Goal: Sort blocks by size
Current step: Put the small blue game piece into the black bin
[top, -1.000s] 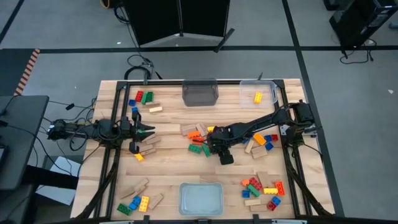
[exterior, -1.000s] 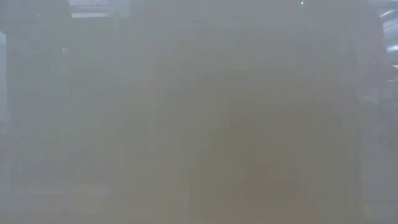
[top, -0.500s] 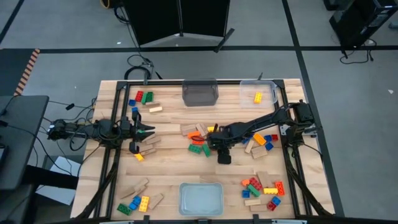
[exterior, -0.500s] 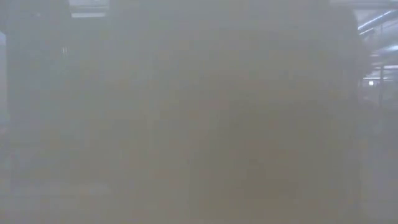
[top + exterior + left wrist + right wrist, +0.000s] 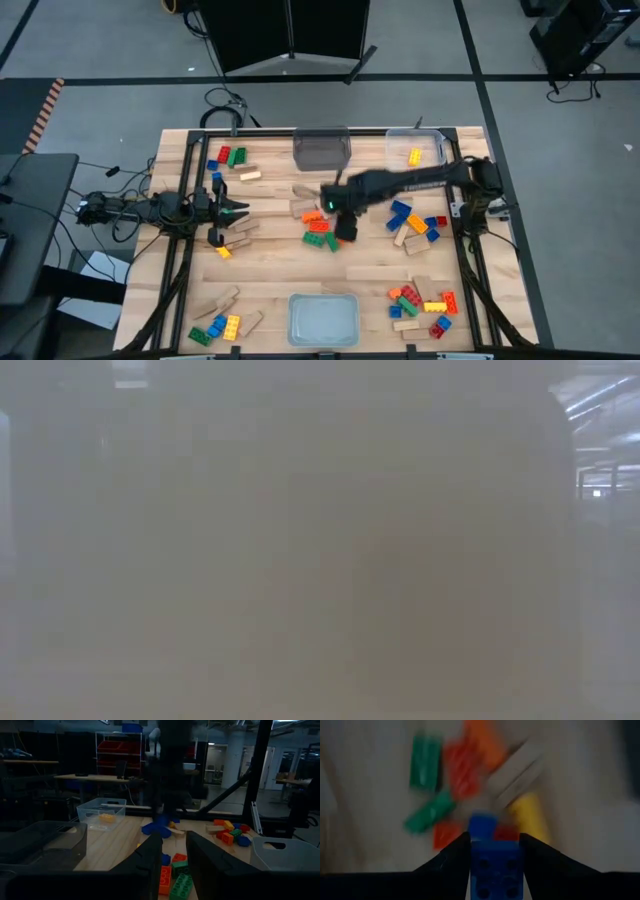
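Blocks lie in loose groups on the wooden table (image 5: 270,280): a centre pile (image 5: 320,236), others far left (image 5: 228,158), near left (image 5: 222,322), right (image 5: 412,224) and near right (image 5: 424,304). My right gripper (image 5: 345,228) (image 5: 495,845) hangs above the centre pile, shut on a blue brick (image 5: 495,866). The left wrist view also shows the brick (image 5: 157,828) under the right arm. My left gripper (image 5: 240,213) (image 5: 175,855) waits at the left edge, its fingers a narrow gap apart and empty. The low view is fogged. My right gripper pinches the blue brick by two opposite sides (image 5: 474,862) between its two fingers. The fingers come from above, pointing steeply down. The brick is lifted clear of the pile, and its face with round marks is turned toward the wrist.
A dark bin (image 5: 320,150) stands at the far middle. Beside it, a clear bin (image 5: 432,150) holds a yellow brick (image 5: 414,156). Another clear bin (image 5: 322,318) sits at the near edge. Black frame rails (image 5: 180,270) run along the table's sides.
My right gripper has risen off the centre pile with the blue brick, drifting a little toward the far edge and rolling at the wrist. The brick is now lifted clear of the table.
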You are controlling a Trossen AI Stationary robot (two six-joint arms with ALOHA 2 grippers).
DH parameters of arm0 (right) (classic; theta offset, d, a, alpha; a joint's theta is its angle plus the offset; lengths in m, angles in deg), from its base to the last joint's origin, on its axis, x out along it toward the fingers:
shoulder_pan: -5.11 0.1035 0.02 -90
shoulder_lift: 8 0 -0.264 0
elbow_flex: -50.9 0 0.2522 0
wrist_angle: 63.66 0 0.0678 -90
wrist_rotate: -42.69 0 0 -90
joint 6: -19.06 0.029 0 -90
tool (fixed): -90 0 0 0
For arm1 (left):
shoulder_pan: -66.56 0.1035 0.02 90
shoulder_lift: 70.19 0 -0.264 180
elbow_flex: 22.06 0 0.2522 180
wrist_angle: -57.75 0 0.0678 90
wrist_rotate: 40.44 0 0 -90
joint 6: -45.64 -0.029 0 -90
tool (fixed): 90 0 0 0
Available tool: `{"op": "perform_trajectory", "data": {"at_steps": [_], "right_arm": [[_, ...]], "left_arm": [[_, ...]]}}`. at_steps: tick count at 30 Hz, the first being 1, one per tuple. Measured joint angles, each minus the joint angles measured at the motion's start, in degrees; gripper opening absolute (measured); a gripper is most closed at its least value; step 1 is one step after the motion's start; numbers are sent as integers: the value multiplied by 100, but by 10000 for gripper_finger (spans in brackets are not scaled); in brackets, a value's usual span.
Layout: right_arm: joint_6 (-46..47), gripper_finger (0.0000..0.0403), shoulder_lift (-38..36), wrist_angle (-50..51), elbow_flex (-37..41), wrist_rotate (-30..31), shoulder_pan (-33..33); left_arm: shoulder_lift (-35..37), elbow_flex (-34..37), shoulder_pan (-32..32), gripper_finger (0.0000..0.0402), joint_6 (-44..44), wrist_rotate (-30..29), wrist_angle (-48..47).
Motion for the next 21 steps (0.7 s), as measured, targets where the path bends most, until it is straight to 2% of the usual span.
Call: {"op": "perform_trajectory", "data": {"at_steps": [5, 9, 14, 21], "right_arm": [[-254, 159, -9, -121, -896, 267, -724], [-419, 159, -11, -510, -1159, 283, -1457], [-890, 159, 211, -1116, -1164, -255, -2208], [-1415, 162, 872, -1210, -1156, -687, -2578]], "left_arm": [[2, -2, -1, 97, -1, 0, 0], [2, 1, -1, 97, 0, 0, 0], [2, -2, 2, 97, -1, 0, 0], [2, 0, 0, 97, -2, -6, -1]]}}
